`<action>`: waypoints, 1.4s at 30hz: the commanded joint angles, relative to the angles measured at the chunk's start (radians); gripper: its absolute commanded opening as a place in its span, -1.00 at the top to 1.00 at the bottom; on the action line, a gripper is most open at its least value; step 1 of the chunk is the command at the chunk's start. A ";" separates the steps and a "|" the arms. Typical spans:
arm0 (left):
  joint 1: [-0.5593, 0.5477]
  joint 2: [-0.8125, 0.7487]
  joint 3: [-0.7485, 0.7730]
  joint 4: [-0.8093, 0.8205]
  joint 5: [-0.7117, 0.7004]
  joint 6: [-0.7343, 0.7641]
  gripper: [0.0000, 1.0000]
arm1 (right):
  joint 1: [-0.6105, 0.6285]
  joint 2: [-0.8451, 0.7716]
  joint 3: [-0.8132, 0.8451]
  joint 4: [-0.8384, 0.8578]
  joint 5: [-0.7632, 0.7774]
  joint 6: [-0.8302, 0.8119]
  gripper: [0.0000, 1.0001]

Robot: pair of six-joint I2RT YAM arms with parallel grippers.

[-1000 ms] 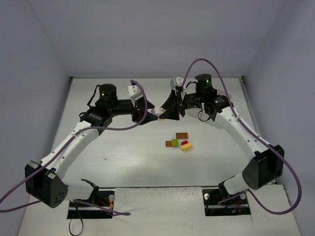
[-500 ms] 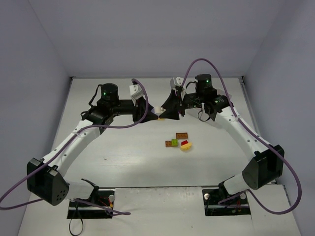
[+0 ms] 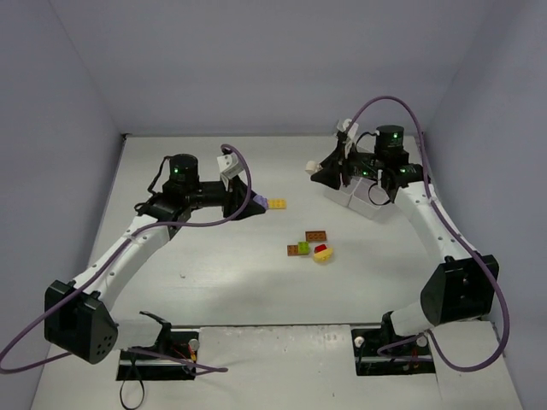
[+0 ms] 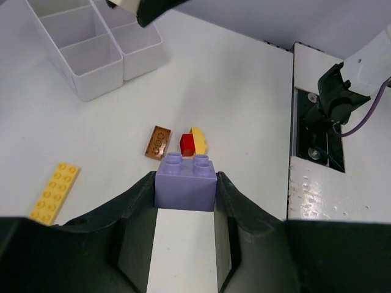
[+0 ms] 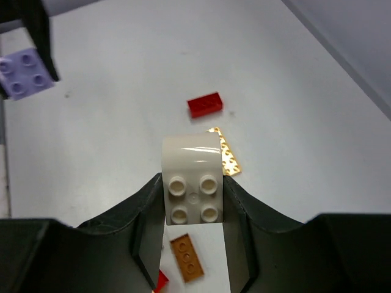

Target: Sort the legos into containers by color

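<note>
Near the tray (image 3: 369, 207), the right fingers (image 5: 148, 198) are pinching a white brick (image 5: 192, 177); the left fingers (image 4: 137, 198) are pinching a lavender brick (image 4: 185, 183)

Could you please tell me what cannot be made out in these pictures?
Top view: the right arm covers most of the tray; its contents are hidden.
Left wrist view: the top edge cuts off the tray's far end.
Top view: the white brick's shape is too small to tell.
Right wrist view: the bottom edge cuts a red piece.
Left wrist view: the lavender brick likely hides the lime brick.
</note>
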 commanded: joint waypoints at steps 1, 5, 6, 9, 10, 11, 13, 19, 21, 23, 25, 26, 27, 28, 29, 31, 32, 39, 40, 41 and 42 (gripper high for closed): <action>0.002 -0.046 -0.016 0.031 -0.022 -0.006 1.00 | 0.007 0.012 -0.017 0.038 0.262 -0.012 0.97; 0.002 -0.070 -0.037 -0.016 -0.131 -0.031 1.00 | 0.007 0.045 -0.033 0.039 0.566 -0.038 0.92; 0.002 -0.075 -0.042 -0.024 -0.148 -0.035 1.00 | 0.010 0.063 -0.033 0.041 0.668 -0.052 0.92; 0.002 -0.083 -0.073 -0.023 -0.197 -0.061 1.00 | 0.007 0.092 -0.040 0.044 0.764 -0.084 0.90; 0.002 -0.083 -0.080 -0.024 -0.202 -0.069 1.00 | 0.007 0.114 -0.042 0.048 0.802 -0.101 0.90; 0.002 -0.083 -0.086 -0.026 -0.209 -0.071 1.00 | 0.009 0.124 -0.040 0.048 0.816 -0.108 0.88; 0.002 -0.084 -0.097 -0.035 -0.209 -0.077 1.00 | 0.009 0.153 -0.037 0.053 0.841 -0.118 0.86; 0.002 -0.100 -0.117 -0.038 -0.212 -0.080 1.00 | 0.009 0.243 -0.006 0.053 0.853 -0.130 0.78; 0.002 -0.101 -0.120 -0.041 -0.212 -0.080 1.00 | 0.009 0.269 0.001 0.052 0.852 -0.130 0.75; 0.002 -0.103 -0.122 -0.046 -0.212 -0.078 1.00 | 0.009 0.282 0.010 0.053 0.864 -0.130 0.71; 0.002 -0.103 -0.122 -0.046 -0.214 -0.080 1.00 | 0.009 0.302 0.016 0.053 0.878 -0.131 0.66; 0.002 -0.101 -0.122 -0.046 -0.214 -0.078 1.00 | 0.009 0.302 0.021 0.055 0.881 -0.132 0.64; 0.002 -0.101 -0.123 -0.046 -0.212 -0.078 1.00 | 0.009 0.310 0.024 0.055 0.881 -0.132 0.63; 0.002 -0.100 -0.122 -0.046 -0.212 -0.078 1.00 | 0.007 0.313 0.032 0.056 0.882 -0.130 0.63; 0.002 -0.098 -0.122 -0.046 -0.211 -0.078 1.00 | 0.009 0.316 0.036 0.056 0.884 -0.127 0.62; 0.002 -0.094 -0.117 -0.046 -0.211 -0.077 1.00 | 0.009 0.319 0.046 0.061 0.893 -0.127 0.60; 0.004 -0.095 -0.116 -0.046 -0.212 -0.077 1.00 | 0.009 0.321 0.049 0.062 0.896 -0.127 0.60; 0.002 -0.083 -0.110 -0.041 -0.209 -0.072 1.00 | 0.009 0.327 0.067 0.062 0.915 -0.131 0.34; 0.002 -0.083 -0.108 -0.039 -0.208 -0.072 1.00 | 0.009 0.327 0.067 0.062 0.916 -0.132 0.27; 0.002 -0.083 -0.109 -0.038 -0.208 -0.072 1.00 | 0.007 0.329 0.067 0.062 0.918 -0.133 0.26; 0.002 -0.080 -0.108 -0.038 -0.208 -0.072 1.00 | 0.007 0.330 0.067 0.062 0.921 -0.133 0.22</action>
